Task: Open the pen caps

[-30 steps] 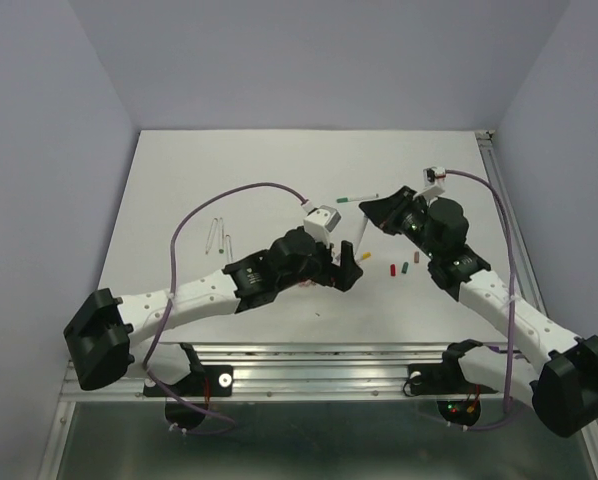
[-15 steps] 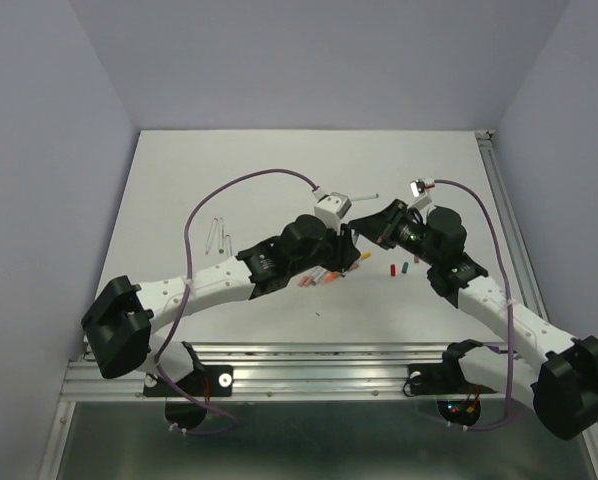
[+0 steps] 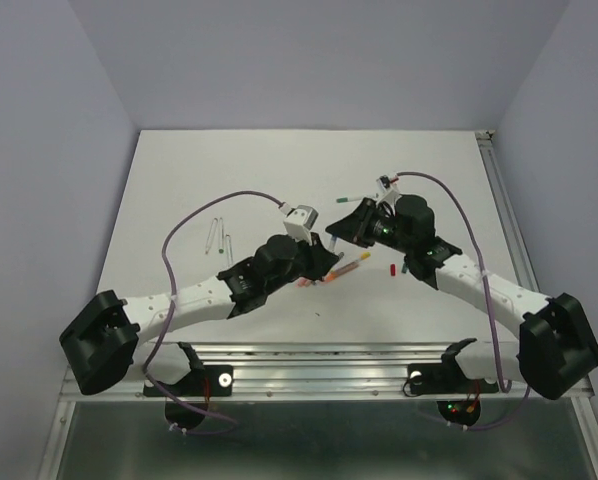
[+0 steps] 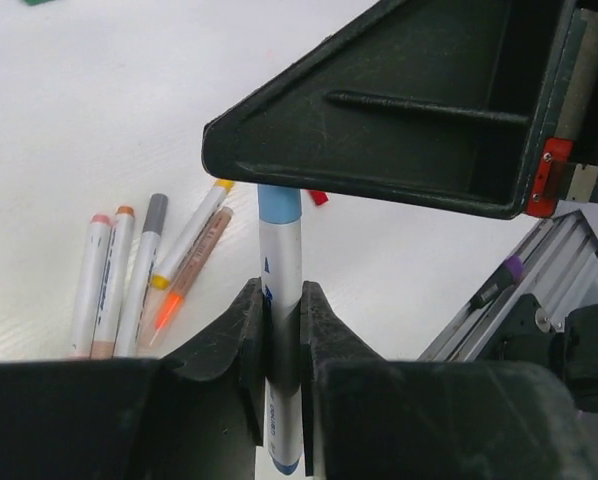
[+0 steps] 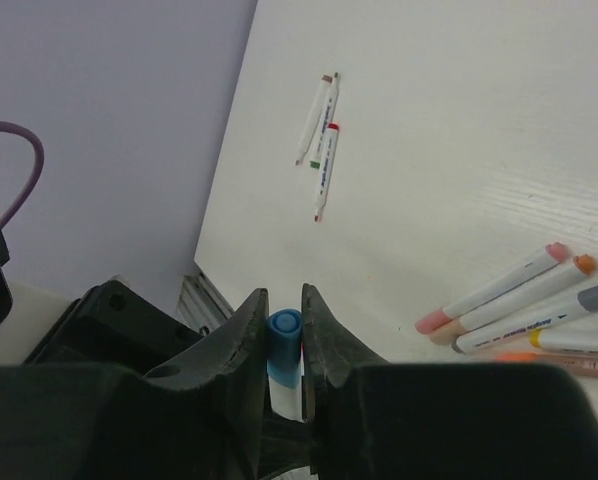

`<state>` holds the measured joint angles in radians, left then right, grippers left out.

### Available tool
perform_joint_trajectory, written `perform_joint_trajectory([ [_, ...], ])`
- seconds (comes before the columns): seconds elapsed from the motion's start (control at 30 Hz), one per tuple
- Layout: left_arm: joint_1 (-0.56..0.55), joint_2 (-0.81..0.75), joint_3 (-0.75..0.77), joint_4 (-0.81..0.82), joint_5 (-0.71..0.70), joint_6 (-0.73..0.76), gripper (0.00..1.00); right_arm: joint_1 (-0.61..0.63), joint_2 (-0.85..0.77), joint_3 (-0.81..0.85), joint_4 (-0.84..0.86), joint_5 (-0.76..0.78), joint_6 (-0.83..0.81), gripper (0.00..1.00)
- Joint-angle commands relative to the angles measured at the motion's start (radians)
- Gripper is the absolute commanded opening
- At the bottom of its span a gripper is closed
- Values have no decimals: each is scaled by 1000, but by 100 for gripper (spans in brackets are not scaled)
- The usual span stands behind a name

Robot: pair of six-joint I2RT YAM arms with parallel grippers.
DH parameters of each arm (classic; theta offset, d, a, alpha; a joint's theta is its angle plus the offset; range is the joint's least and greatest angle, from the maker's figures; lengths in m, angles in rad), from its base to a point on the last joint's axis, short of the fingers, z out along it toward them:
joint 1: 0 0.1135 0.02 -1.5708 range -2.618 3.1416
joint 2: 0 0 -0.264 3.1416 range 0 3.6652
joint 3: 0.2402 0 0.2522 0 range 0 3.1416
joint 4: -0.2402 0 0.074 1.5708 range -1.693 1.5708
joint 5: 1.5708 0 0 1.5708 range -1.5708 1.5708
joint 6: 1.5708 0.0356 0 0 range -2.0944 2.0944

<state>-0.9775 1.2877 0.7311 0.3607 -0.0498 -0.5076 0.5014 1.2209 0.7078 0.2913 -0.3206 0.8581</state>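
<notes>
A white pen with a blue pen cap is held in the air between both grippers. My left gripper is shut on the white barrel. My right gripper is shut on the blue pen cap, which sits on the barrel's end. In the top view the left gripper and the right gripper meet nose to nose above the middle of the table. Loose pen caps, one red and one green, lie to the right of them.
Several capped pens with pink, orange, grey and yellow caps lie side by side under the grippers, beside an uncapped orange-tipped pen. Three pens lie at the left, one green-tipped pen further back. The metal rail runs along the near edge.
My left gripper was open a second ago; it came up to the pen held by the right gripper and shut on the barrel. Both grippers have drifted slightly left.
</notes>
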Motion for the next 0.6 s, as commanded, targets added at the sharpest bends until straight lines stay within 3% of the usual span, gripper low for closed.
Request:
perform_joint_trajectory([
  [0.0, -58, -111, -123, 30, 128, -110, 0, -81, 72, 171, 80, 396, -119, 1],
  [0.17, -116, -175, -208, 44, 94, -158, 0, -110, 169, 327, 25, 502, -172, 1],
  [0.33, -119, -243, -217, 14, 39, -175, 0, -113, 178, 387, -17, 485, -214, 1],
  [0.43, -113, -239, -167, -92, -82, -167, 0, -110, 132, 323, -50, 479, -217, 1],
  [0.57, -40, -179, -61, -307, -202, -161, 0, -112, 42, 120, -141, 556, -186, 1],
])
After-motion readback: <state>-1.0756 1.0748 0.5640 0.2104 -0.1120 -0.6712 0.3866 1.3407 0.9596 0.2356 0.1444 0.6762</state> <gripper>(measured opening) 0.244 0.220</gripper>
